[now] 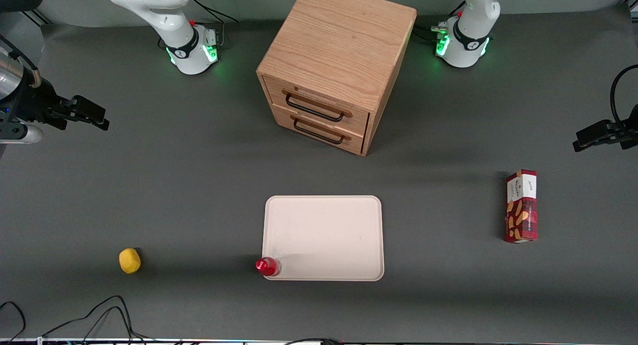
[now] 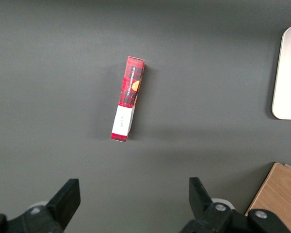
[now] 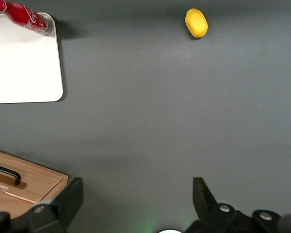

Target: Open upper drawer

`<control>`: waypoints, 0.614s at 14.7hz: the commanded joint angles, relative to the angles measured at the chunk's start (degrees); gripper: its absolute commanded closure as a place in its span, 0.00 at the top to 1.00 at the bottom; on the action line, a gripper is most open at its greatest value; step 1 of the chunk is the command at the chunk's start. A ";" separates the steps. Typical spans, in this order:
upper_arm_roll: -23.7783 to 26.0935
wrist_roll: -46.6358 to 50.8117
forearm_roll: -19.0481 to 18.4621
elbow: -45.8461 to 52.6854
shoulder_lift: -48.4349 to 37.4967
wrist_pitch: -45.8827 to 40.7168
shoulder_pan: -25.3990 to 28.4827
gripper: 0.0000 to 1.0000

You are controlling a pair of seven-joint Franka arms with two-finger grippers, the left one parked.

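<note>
Claw (image 1: pixel 102 119) with fingers spread apart, empty, hovering well off toward working arm's end of tabletop (image 1: pixel 199 185). Upper drawer (image 1: pixel 319 105) closed in oak cabinet (image 1: pixel 339 51), at roughly 3 o'clock from claw in front view. Risk: hooking lower drawer's handle (image 1: pixel 319 132) just beneath, or dragging the cabinet. Dark grey matte surface, roomy.

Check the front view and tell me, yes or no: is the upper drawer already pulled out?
No. The upper drawer sits flush with the cabinet face, and the gripper hangs far off toward the working arm's end.
</note>
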 commanded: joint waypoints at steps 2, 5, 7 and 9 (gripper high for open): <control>-0.82 0.69 -0.40 -0.70 -0.81 0.14 0.75 1.00; -0.73 0.69 -0.41 -0.44 -0.63 0.40 0.75 1.00; -0.73 0.78 -0.40 -0.09 -0.11 0.66 1.09 1.00; -0.47 0.60 -0.06 0.18 0.68 1.45 1.36 1.00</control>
